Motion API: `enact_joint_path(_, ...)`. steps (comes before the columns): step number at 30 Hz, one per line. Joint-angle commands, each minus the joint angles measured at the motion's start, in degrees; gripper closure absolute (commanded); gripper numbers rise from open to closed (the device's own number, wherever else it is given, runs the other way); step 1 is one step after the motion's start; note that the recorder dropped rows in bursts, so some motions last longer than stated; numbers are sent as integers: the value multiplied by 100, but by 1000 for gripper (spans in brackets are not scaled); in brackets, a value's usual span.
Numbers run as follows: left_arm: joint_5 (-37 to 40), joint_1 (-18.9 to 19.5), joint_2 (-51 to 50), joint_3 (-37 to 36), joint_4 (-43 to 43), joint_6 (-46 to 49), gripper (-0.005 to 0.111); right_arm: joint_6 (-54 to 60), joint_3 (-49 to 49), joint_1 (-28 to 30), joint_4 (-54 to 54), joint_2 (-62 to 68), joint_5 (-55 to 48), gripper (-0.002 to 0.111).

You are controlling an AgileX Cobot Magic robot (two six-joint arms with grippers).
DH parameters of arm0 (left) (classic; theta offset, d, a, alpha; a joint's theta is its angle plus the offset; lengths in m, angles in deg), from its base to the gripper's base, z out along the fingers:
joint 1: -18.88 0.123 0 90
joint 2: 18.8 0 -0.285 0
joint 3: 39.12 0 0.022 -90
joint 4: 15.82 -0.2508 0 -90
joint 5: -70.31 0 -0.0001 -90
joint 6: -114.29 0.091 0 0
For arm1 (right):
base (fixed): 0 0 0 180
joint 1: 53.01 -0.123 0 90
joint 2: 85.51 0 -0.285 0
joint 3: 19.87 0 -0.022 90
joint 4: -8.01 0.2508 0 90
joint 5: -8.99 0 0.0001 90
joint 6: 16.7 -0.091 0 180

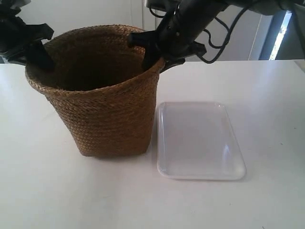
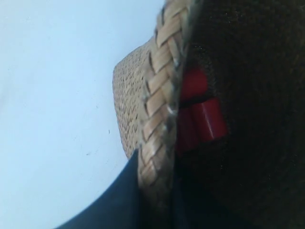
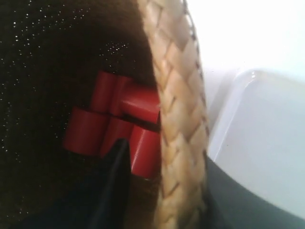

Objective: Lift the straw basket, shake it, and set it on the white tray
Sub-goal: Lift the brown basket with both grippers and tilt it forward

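Nearest the exterior camera, white bench (image 1: 71, 200). Further back on it, side by side: the straw basket (image 1: 109, 119) upright toward the view's left, base flat on the bench; the white tray (image 1: 200, 143) lying flat just beside that base toward the view's right, a narrow strip of bench between them, not touching. Higher, at the basket's round rim, two black hands, one per side. On the side away from the tray, the left hand (image 1: 33, 61): one finger down inside, one outside, pinched onto the braided rim, outer finger flush against the straw in the left wrist view. On the tray side, the right hand (image 1: 156, 62): astride the rim as well, outer finger against the braid, inner finger down inside, the rim clamped between them. Down in the dark interior, red plastic pieces (image 3: 119, 129), caught by both wrist views. Farthest back, a pale wall (image 1: 95, 12).
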State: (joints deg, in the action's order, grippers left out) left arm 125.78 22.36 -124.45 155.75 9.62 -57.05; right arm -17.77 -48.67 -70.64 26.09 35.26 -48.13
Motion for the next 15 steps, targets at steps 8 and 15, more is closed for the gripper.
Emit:
enact_joint_path(8, -2054, -952, 1857, -1872, 35, 39, 107, -70, 1607, -469, -1098, -1975, 1638, 108)
enact_joint_path(15, -2083, -1175, 2791, -2301, -555, -236, 107, 106, 2473, -570, -1536, -2558, 1471, 108)
